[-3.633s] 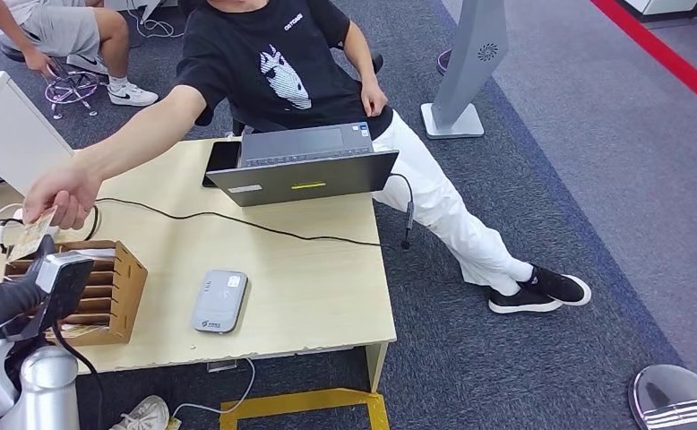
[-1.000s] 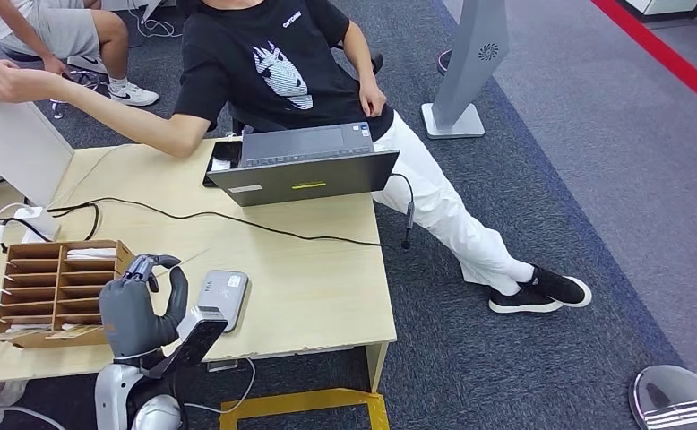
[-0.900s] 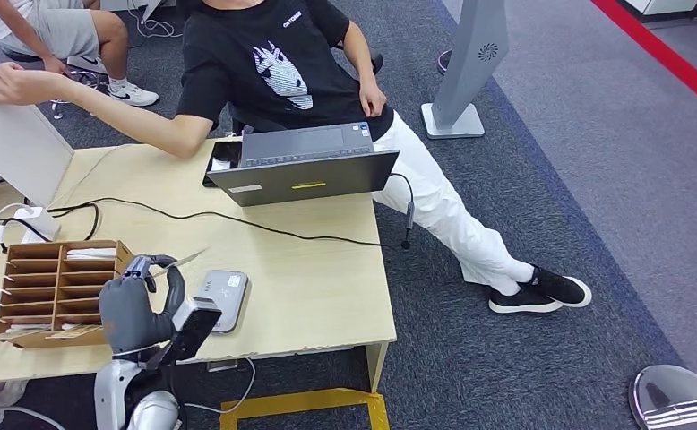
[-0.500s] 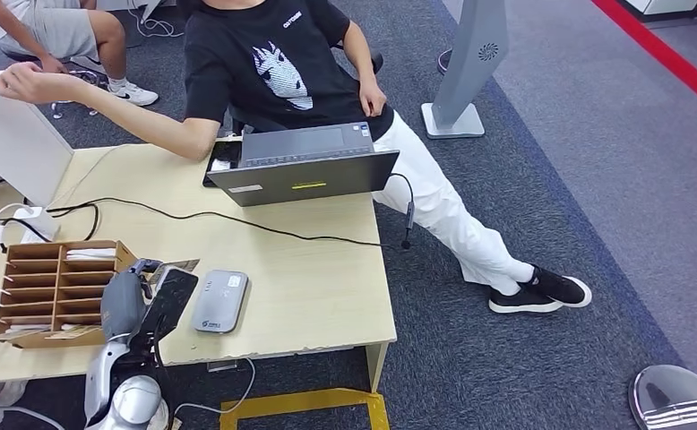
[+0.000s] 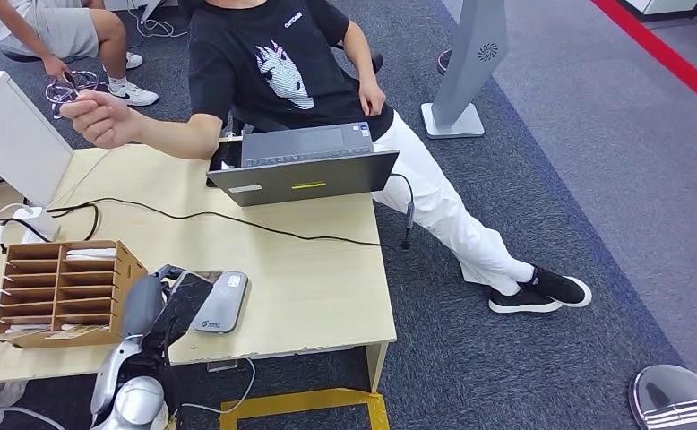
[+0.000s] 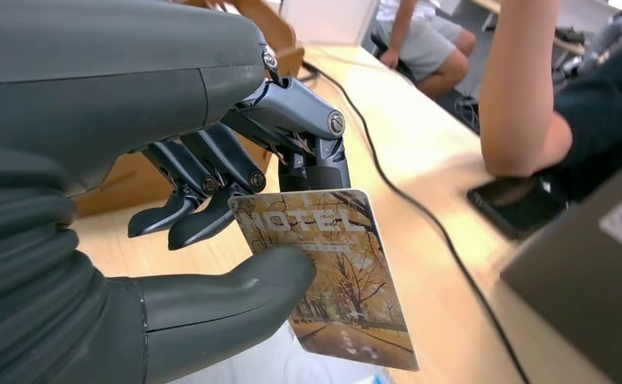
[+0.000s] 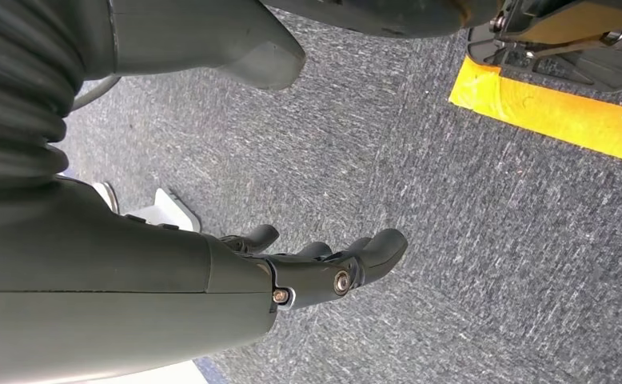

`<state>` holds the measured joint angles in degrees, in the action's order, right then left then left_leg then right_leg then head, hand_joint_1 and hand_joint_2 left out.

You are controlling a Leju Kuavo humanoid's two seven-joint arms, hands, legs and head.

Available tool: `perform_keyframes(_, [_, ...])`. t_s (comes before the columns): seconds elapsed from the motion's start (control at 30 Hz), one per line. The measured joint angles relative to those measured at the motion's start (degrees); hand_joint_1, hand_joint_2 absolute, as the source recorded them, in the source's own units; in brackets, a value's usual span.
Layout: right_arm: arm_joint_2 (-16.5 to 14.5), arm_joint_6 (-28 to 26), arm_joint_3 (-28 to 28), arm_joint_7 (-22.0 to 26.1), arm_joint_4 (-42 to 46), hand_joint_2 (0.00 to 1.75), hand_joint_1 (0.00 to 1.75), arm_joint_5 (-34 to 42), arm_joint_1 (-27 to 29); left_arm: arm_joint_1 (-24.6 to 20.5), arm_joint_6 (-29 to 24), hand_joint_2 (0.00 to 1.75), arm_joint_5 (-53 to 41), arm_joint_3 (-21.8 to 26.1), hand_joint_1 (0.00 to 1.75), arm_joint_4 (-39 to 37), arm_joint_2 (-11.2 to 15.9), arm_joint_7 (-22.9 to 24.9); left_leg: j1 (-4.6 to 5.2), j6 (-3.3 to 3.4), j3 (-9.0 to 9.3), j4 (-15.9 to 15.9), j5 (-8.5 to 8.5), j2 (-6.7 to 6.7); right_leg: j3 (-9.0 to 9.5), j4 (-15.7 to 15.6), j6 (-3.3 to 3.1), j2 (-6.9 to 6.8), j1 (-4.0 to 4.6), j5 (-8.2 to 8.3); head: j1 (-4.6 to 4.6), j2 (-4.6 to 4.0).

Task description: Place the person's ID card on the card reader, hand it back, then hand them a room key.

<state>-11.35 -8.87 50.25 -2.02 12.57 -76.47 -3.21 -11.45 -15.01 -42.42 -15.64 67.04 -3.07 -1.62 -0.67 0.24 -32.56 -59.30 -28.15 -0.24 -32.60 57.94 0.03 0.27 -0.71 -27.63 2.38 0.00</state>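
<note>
Left hand [image 6: 172, 232] has slid beside card reader [image 5: 222, 301], pinching room key [image 6: 328, 272]; right hand [image 7: 292, 272] hangs apart-fingered.

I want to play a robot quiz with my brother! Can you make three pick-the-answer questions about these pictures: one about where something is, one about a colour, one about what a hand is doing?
1. Where is the grey card reader?
A. On the wooden table
B. On the carpet
C. On the laptop

2. What colour is the seated person's T-shirt?
A. White
B. Black
C. Yellow

3. What is the robot's left hand doing?
A. Hanging with nothing in it
B. Pressing the laptop
C. Pinching a card marked HOTEL

Answers:
1 A, the reader lies on the table beside the wooden slotted box.
2 B, the shirt is black with a white print.
3 C, thumb and fingers pinch the card.
</note>
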Motion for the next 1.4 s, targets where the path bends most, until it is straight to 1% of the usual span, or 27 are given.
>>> perform_keyframes(0.3, [0.2, 0.5, 0.0, 0.1, 0.0, 1.75, 0.00, -0.1, 0.0, 1.4, 2.9, 1.75, -1.8, -2.5, 1.75, 0.0, -0.1, 3.0, 0.00, 0.00, -0.01, 0.0, 0.00, 0.00, 0.00, 0.0, 0.00, 0.00, 0.00, 0.00, 0.01, 0.00])
perform_keyframes(0.57, [0.3, 0.5, 0.0, 0.1, 0.0, 1.75, 0.00, -0.1, 0.0, 1.7, 3.7, 1.75, -4.7, -2.9, 1.75, 0.0, 0.3, 5.4, 0.00, 0.00, 0.01, 0.0, 0.00, -0.01, 0.01, 0.0, 0.00, -0.01, 0.00, 0.00, 0.00, 0.00])
perform_keyframes(0.8, [0.3, 0.5, 0.3, 0.1, 0.0, 1.75, 0.00, 0.0, 0.0, 1.7, 3.8, 1.75, -6.3, -2.9, 1.75, 0.5, 1.1, 6.1, 0.00, 0.00, 0.01, 0.0, 0.00, 0.00, 0.01, 0.0, 0.00, -0.01, 0.00, 0.00, 0.01, 0.00])
perform_keyframes(1.1, [0.3, 0.4, 0.6, 0.2, 0.0, 1.75, 0.00, 0.0, 0.0, 2.7, 6.1, 1.75, -6.4, -2.9, 1.75, 3.0, 2.6, 6.8, 0.00, 0.00, 0.01, 0.0, 0.00, 0.00, 0.01, 0.0, 0.00, -0.01, 0.00, 0.00, 0.01, 0.00])
perform_keyframes(1.27, [0.3, 0.3, 1.0, 0.2, 0.0, 1.75, 0.00, 0.1, 0.0, 3.4, 4.6, 1.75, -6.2, -2.9, 1.75, 4.8, 3.4, 6.3, -0.01, 0.00, 0.00, 0.0, 0.00, 0.00, 0.01, 0.0, 0.00, -0.01, 0.00, 0.00, 0.01, 0.00])
perform_keyframes(1.4, [0.3, 0.2, 1.4, 0.2, 0.0, 1.75, 0.00, 0.2, 0.1, 3.3, -0.5, 1.75, -10.1, -2.8, 1.75, 7.7, 4.8, 6.1, -0.01, 0.00, 0.00, 0.0, 0.01, 0.00, 0.01, 0.0, 0.00, -0.01, 0.00, 0.00, 0.01, 0.00])
